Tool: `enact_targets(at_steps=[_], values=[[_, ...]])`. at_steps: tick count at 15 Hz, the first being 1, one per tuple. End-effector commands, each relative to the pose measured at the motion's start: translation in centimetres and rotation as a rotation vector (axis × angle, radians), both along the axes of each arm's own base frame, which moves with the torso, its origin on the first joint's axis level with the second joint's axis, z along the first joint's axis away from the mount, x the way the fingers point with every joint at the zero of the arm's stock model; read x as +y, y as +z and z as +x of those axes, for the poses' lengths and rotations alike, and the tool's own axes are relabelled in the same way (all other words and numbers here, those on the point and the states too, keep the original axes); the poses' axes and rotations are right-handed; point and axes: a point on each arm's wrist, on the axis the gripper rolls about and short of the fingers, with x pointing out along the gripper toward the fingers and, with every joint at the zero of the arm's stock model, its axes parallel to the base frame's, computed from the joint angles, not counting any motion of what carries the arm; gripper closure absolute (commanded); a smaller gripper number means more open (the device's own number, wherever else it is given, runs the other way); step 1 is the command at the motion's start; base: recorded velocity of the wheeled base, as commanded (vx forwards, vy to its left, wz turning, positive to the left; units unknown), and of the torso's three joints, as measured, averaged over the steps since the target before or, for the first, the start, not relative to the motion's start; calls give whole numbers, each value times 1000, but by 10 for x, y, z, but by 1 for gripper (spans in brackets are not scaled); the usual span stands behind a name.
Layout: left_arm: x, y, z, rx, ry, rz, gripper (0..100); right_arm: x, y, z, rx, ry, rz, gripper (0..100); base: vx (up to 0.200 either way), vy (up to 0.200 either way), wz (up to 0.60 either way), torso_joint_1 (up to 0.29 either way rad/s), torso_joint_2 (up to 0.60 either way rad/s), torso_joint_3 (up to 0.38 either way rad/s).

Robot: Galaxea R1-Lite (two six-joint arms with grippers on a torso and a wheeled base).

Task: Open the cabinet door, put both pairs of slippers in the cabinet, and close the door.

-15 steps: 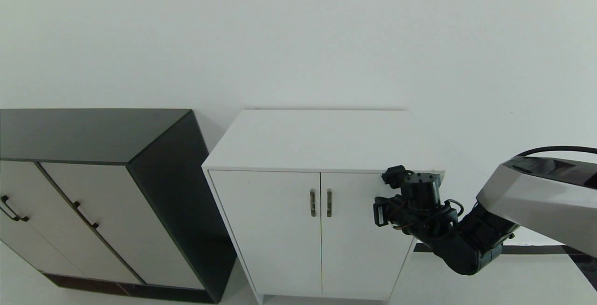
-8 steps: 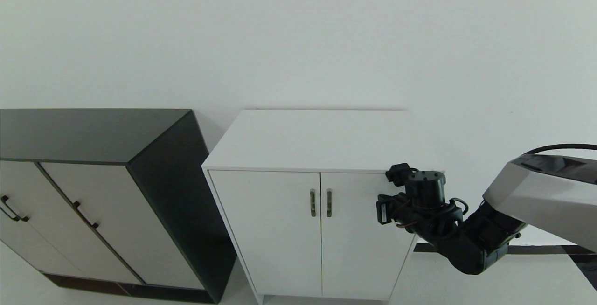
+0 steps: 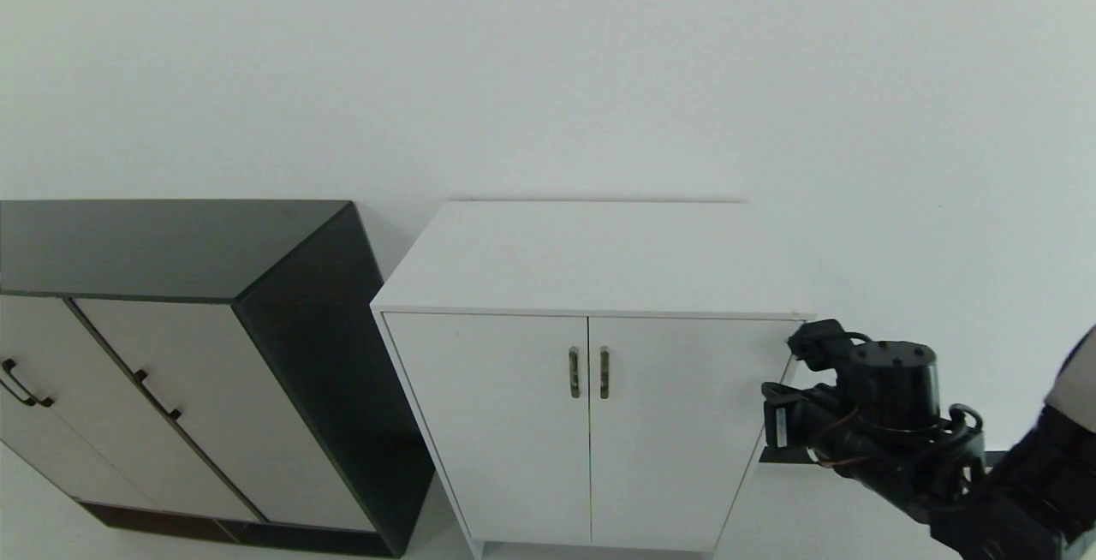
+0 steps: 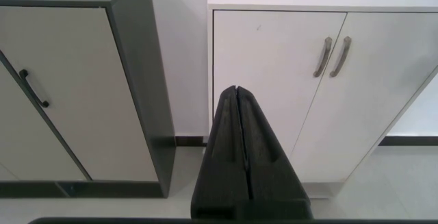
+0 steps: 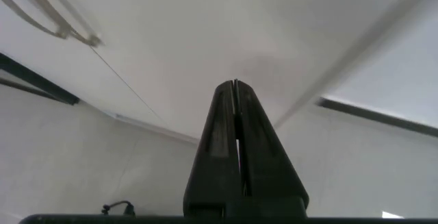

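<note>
The white cabinet [image 3: 591, 260] stands against the wall, in the middle of the head view, with its left door [image 3: 497, 423] and right door [image 3: 668, 423] both shut. Two slim metal handles [image 3: 589, 372] sit side by side at the centre seam. Its foot is cut off by the lower edge of the head view, and its inside is hidden behind the doors.

The right arm [image 3: 890, 423] is at the cabinet's near right corner, beside the right door's outer edge, and runs out of view at the lower right. From the head view its fingers cannot be made out. In the right wrist view the right gripper [image 5: 237, 94] has its two fingers pressed together, tip close to the white door panel. The left gripper [image 4: 236, 95] is likewise closed with nothing between its fingers, held off in front of the white cabinet's left door.

Just left of the white one stands a dark cabinet [image 3: 317, 346] with pale doors and a dark handle [image 3: 157, 395]; it runs off the left edge. The wall [image 3: 548, 72] is plain white, the floor [image 4: 383, 190] pale, with a dark skirting strip [image 4: 410, 140] at the wall's base.
</note>
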Motion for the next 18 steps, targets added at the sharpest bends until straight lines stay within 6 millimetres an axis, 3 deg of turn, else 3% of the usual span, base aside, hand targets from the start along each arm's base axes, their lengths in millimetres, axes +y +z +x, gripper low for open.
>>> enact_targets(at_steps=[1,7,10,12,15,18], values=[[0,0,0,0,0,-1,100,-34,21,-44,-28,-51,12,100,0,0,0,0,0,0],[0,0,0,0,2,-4,100,-96,37,-122,-80,-191,-43,100,0,0,0,0,0,0],[0,0,0,0,2,-4,100,-105,43,-153,-58,-195,-54,100,0,0,0,0,0,0],[0,0,0,0,2,-4,100,-111,40,-186,-23,-128,-38,100,0,0,0,0,0,0],[0,0,0,0,3,-4,100,-120,27,-230,0,-71,-25,100,0,0,0,0,0,0],[0,0,0,0,2,-4,100,-125,14,-256,-21,-33,-5,100,0,0,0,0,0,0]])
